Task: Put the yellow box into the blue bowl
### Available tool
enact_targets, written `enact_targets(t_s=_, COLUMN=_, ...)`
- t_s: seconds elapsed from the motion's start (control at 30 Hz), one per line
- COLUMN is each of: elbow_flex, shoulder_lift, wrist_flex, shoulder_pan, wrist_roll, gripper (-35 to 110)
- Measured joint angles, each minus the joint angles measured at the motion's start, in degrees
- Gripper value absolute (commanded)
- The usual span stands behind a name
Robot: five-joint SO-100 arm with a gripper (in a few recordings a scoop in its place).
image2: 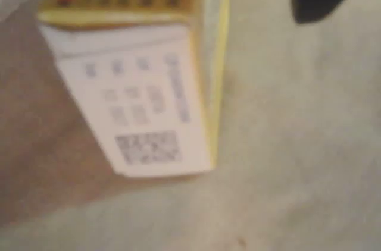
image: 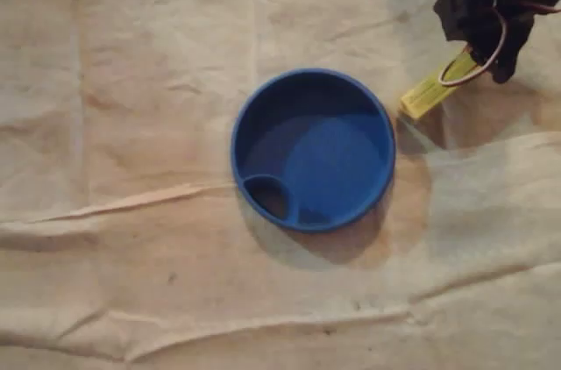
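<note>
In the overhead view the yellow box [image: 429, 91] is just beside the upper-right rim of the blue bowl [image: 313, 149], over the creased cloth [image: 131, 124]. The black gripper [image: 478, 61] covers the box's far end; I cannot tell whether it is clamped.

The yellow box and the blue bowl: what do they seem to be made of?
The yellow box: likely thin printed cardboard, matte; it has sharp folded edges, a white panel of small print and a square code. The blue bowl: probably moulded plastic, smooth with a slight sheen; even colour, and a soft highlight on its floor.
</note>
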Motion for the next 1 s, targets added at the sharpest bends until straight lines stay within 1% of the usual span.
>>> enact_targets(t_s=0.4, elbow_flex=0.0, shoulder_lift=-0.3, wrist_flex=0.0, shoulder_pan=0.0, wrist_roll=0.0, gripper=29)
enact_targets(t_s=0.63, elbow_flex=0.0, shoulder_lift=-4.9, wrist_flex=-0.1, shoulder_pan=-0.1, wrist_roll=0.0, gripper=21)
enact_targets(t_s=0.8, elbow_flex=0.0, shoulder_lift=-5.2, wrist_flex=-0.1, shoulder_pan=-0.1, wrist_roll=0.0, gripper=21)
enact_targets(t_s=1.0, elbow_flex=0.0, shoulder_lift=-5.2, wrist_flex=-4.0, shoulder_pan=-0.1, wrist_roll=0.0, gripper=20)
